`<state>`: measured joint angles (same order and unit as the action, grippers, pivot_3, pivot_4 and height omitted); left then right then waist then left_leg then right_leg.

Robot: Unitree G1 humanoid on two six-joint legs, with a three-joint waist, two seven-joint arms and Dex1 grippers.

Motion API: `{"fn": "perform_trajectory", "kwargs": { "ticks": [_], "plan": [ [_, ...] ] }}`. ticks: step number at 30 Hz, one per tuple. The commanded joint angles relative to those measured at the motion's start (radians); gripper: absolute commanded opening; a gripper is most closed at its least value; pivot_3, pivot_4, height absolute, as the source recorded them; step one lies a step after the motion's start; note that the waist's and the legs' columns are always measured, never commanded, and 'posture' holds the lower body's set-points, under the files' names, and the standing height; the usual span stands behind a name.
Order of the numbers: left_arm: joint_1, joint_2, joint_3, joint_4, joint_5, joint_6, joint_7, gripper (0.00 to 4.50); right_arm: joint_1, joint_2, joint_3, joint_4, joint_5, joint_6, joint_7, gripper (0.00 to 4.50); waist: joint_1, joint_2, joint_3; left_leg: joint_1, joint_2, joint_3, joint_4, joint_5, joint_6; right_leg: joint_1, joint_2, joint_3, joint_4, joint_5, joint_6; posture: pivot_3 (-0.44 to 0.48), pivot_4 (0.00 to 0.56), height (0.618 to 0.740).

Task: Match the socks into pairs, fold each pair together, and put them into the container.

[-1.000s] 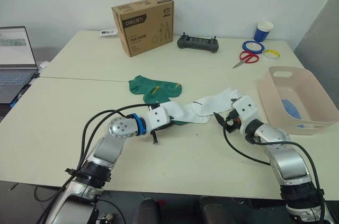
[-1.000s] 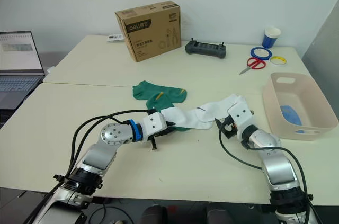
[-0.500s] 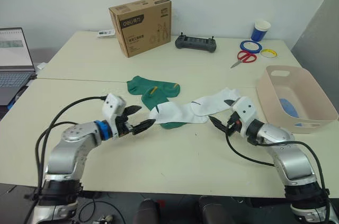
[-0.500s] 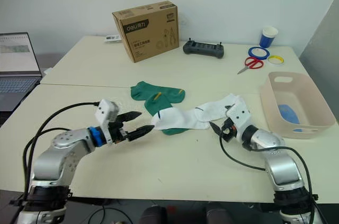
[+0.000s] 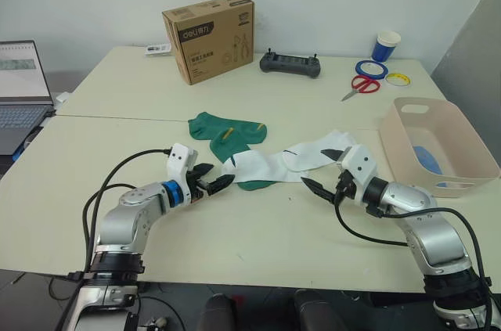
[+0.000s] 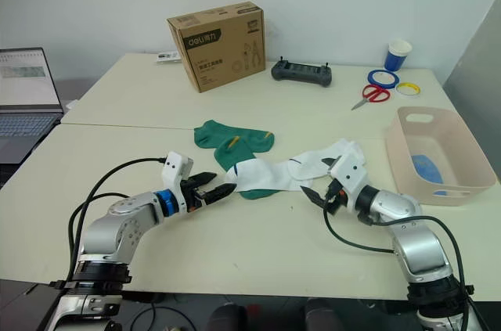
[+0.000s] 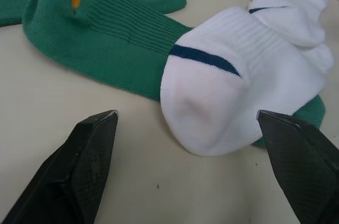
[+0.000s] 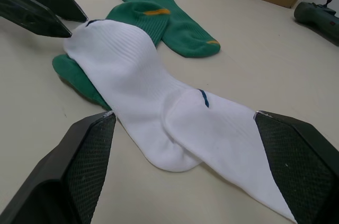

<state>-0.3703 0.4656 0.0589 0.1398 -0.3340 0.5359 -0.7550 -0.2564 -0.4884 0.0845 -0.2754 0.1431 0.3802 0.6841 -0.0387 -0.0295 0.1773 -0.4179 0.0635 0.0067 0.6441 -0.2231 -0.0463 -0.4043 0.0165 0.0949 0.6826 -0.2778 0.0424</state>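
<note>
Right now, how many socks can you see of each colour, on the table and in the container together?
White socks: 2, on the table, overlapping.
Dark green socks: 2, on the table, one partly under a white sock.
Light blue socks: a blue bundle in the container; I cannot tell if it is 1 or 2.
Total clearly seen: 4, plus the blue bundle.

White sock (image 7: 238, 97) toe overlapping green socks (image 7: 106, 38), spread black fingers (image 7: 85, 160) flanking

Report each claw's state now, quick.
Left claw: open, holding nothing, tips at the end of the white socks.
Right claw: open, holding nothing, at the white socks' other end.
</note>
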Motion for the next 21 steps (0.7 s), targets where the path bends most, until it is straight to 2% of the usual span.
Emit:
{"fn": "perform_trajectory", "kwargs": {
  "ticks": [1, 11, 12, 17, 21],
  "plan": [
    [-0.020, -0.011, -0.028, 0.031, 0.015, -0.028, -0.011, 3.31, -0.006, 0.001, -0.015, -0.023, 0.006, -0.014, -0.017, 4.50, 0.004, 0.000, 0.000, 0.000, 0.000, 0.000, 0.000, 0.000, 0.000, 0.000, 0.000, 0.000, 0.000, 0.000, 0.000, 0.000, 0.150, 0.740],
    [-0.004, 0.014, 0.015, -0.032, -0.051, -0.017, -0.069, 0.18, -0.007, 0.006, -0.013, -0.008, 0.001, -0.019, -0.038, 4.50, 0.005, 0.000, 0.000, 0.000, 0.000, 0.001, 0.000, 0.000, 0.000, 0.000, 0.000, 0.001, 0.000, 0.000, 0.000, 0.000, 0.150, 0.740],
    [0.001, 0.019, 0.022, -0.049, -0.060, -0.013, -0.071, 0.04, -0.008, 0.006, -0.012, -0.007, 0.002, -0.020, -0.037, 4.50, 0.005, 0.000, 0.000, 0.000, 0.000, 0.001, 0.000, 0.000, 0.000, 0.000, 0.000, 0.001, 0.000, 0.000, 0.000, 0.000, 0.150, 0.740],
    [0.018, 0.054, 0.039, -0.119, -0.076, -0.003, -0.073, 0.04, -0.015, -0.002, -0.011, 0.012, 0.003, -0.034, -0.022, 4.50, 0.005, 0.000, 0.000, 0.000, 0.000, 0.001, 0.000, 0.000, 0.000, -0.001, 0.000, 0.001, 0.000, 0.000, 0.000, 0.000, 0.150, 0.740],
    [0.048, 0.085, 0.047, -0.228, -0.127, 0.068, -0.082, 0.04, -0.017, -0.017, -0.002, 0.025, 0.004, -0.050, 0.010, 4.50, 0.005, 0.000, 0.000, 0.000, 0.000, 0.001, 0.000, 0.000, 0.000, 0.000, 0.000, 0.001, -0.001, 0.000, 0.000, 0.000, 0.150, 0.740]
  ]
}}
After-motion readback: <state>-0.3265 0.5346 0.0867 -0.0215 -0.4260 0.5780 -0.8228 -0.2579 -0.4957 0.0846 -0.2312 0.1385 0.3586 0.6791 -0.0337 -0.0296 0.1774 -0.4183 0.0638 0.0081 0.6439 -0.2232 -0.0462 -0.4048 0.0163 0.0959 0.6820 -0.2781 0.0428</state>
